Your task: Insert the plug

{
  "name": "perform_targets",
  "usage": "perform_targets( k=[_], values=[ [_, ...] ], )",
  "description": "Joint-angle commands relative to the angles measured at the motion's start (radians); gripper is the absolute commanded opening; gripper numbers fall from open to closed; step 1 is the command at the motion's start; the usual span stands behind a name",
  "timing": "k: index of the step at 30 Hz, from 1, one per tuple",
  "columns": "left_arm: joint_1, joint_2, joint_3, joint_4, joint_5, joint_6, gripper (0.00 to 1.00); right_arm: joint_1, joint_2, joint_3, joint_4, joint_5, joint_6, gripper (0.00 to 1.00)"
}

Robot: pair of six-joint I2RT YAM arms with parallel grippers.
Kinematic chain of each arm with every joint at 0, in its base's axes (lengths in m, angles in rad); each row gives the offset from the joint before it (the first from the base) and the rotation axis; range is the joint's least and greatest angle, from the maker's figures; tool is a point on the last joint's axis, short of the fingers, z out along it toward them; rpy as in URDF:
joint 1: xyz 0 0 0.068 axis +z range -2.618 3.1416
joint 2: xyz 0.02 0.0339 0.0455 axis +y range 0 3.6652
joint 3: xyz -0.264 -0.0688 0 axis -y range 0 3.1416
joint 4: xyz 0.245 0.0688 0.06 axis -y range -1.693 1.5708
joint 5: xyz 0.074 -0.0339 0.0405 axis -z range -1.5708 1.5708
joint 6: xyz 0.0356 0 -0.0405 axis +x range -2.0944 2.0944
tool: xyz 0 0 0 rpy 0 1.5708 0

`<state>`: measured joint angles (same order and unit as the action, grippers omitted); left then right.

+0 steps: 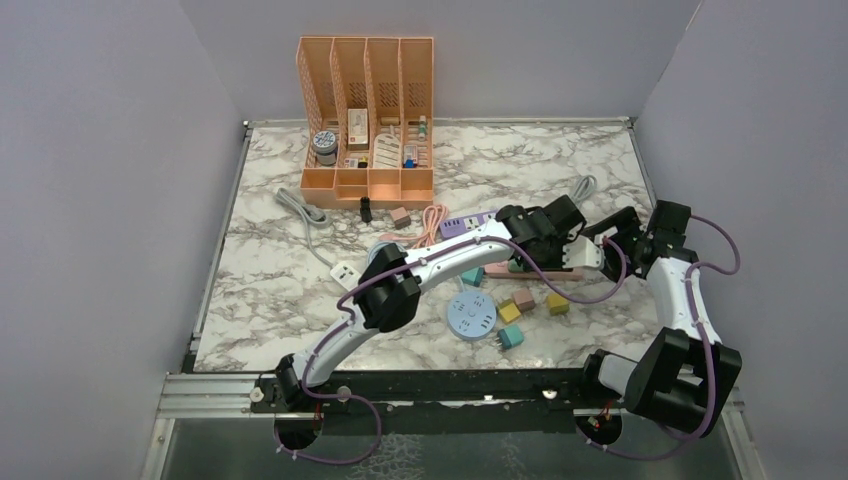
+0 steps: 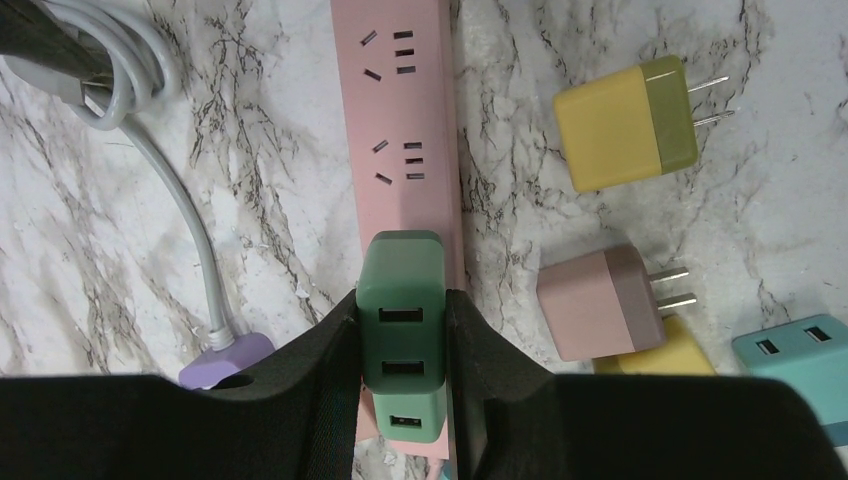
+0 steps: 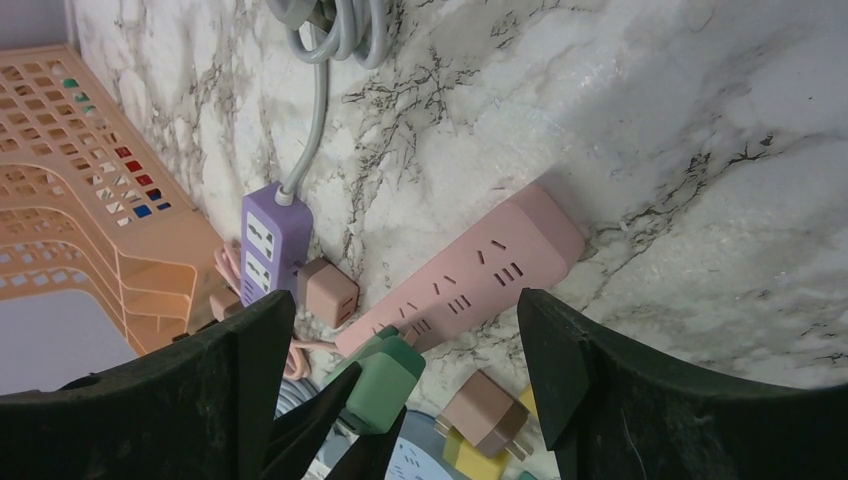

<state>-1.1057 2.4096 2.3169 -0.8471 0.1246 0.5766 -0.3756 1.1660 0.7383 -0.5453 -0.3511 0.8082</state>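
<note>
Left wrist: plug (image 2: 401, 300) lengthwise along strip (image 2: 400, 120)

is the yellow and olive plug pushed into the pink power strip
No, the yellow and olive plug lies loose beside the pink power strip, prongs bare.

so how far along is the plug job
Done: the left tool has the green plug gripped, over the pink power strip. In hand: lining it up at the strip's end. Left: pushing it fully in; it looks tilted, not seated. The right tool hovers open.
</note>
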Motion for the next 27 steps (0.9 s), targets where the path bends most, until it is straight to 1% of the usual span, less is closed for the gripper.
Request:
perform_targets(
  k=[1, 6, 14, 20, 27],
  values=[
    [0.006, 0.033, 0.023, 0.0, 0.012, 0.007, 0.0, -0.008, -0.016, -0.007, 0.03, 0.009, 0.004, 0.82],
    [0.016, 0.051, 0.03, 0.0, 0.03, 0.002, 0.0, -0.008, -0.018, -0.012, 0.031, 0.009, 0.006, 0.81],
    [0.057, 0.066, 0.033, 0.0, 0.12, 0.0, 0.0, -0.008, -0.018, -0.013, 0.033, 0.012, 0.003, 0.8],
    [0.101, 0.07, 0.034, -0.003, 0.259, 0.015, 0.0, -0.008, -0.024, -0.025, 0.03, 0.011, 0.001, 0.78],
    [0.102, 0.142, 0.057, -0.001, 0.222, 0.034, 0.0, -0.006, -0.029, -0.042, 0.04, 0.011, 0.0, 0.77]
  ],
)
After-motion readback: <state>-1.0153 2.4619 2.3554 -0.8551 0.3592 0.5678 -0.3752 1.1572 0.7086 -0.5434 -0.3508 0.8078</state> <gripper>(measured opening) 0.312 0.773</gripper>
